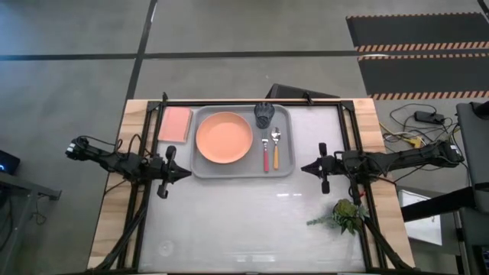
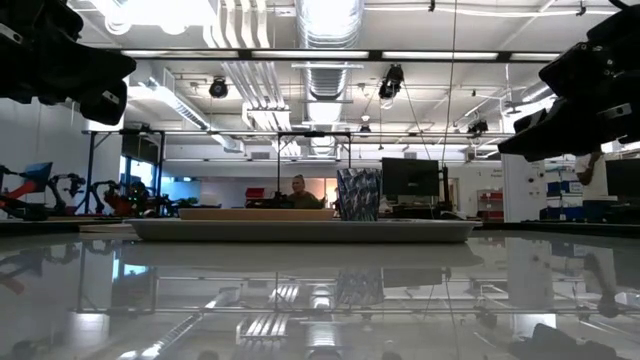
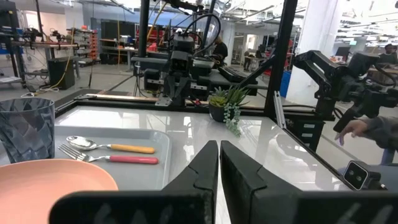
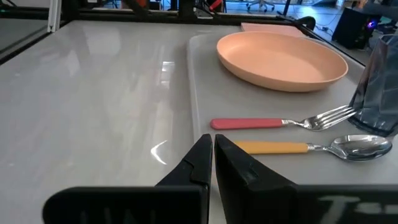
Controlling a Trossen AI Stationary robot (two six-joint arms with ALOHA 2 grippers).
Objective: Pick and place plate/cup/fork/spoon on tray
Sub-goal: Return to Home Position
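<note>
Plate point(image 1: 224, 137), cup point(image 1: 263, 114), fork point(image 1: 266, 155) and spoon point(image 1: 276, 150) all sit on the tray point(image 1: 286, 165). Left gripper point(image 1: 186, 173) and right gripper point(image 1: 304, 168) flank it, fingers pressed together, empty. I'd draw each arm straight outward, level, clear of the rim.

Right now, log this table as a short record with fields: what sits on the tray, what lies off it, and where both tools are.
Tray: grey tray, holding four items
Plate: orange plate on its left part
Cup: dark cup, upright, right of the plate
Cutlery: red fork and orange spoon, side by side, heads toward the cup
Off tray: pink mat to its left; plant off to its right
Tools: left tool shut, empty, left of the tray; right tool shut, empty, right of it
</note>
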